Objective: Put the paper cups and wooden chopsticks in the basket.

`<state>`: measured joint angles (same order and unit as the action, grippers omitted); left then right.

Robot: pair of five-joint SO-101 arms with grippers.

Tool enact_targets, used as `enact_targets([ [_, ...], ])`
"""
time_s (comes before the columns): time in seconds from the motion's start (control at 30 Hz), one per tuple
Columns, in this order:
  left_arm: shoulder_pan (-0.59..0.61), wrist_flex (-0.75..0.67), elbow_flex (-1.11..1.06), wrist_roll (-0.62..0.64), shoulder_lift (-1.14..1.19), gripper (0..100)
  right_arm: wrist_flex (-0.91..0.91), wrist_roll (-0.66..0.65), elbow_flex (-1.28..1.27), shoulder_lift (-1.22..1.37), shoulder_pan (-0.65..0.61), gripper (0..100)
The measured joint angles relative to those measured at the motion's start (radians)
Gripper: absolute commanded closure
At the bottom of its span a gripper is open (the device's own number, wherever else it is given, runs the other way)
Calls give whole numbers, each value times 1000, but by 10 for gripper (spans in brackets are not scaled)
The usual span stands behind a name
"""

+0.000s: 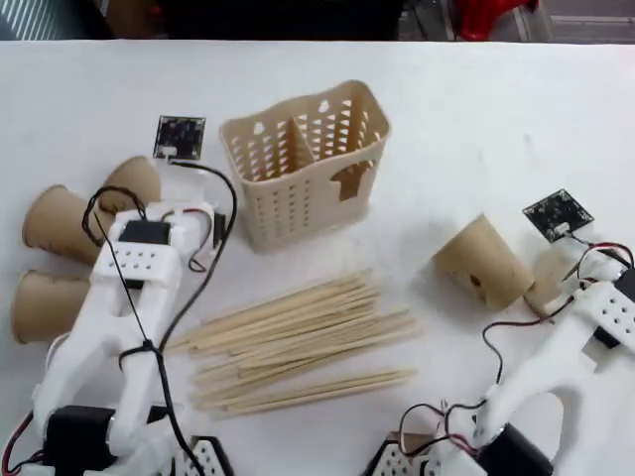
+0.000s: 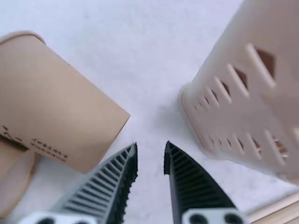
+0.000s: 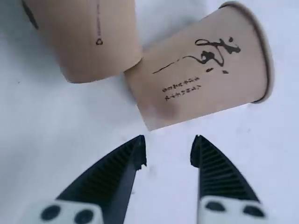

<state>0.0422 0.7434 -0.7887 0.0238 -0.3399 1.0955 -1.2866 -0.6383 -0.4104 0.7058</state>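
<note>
Left gripper (image 2: 150, 156) hung narrowly parted, empty, between left cup (image 2: 51, 102) and basket (image 2: 247, 93); right gripper (image 3: 168, 149), slightly wider, faced right cup (image 3: 201, 70). Nothing was basketed yet; a cup grasp seemed next.

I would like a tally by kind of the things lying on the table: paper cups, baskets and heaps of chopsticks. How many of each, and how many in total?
Tan paper cups: 5
Beige perforated plastic basket: 1
Heap of pale wooden chopsticks: 1
Total: 7
</note>
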Motion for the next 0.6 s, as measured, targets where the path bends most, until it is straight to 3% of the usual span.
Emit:
enact_targets([
  [0.33, 0, -2, 0, 0, 0, 889, -46, 60, -12, 28, -34, 828],
  [0.6, 0, -2, 0, 0, 0, 889, -186, -41, -235, -34, -61, 829],
])
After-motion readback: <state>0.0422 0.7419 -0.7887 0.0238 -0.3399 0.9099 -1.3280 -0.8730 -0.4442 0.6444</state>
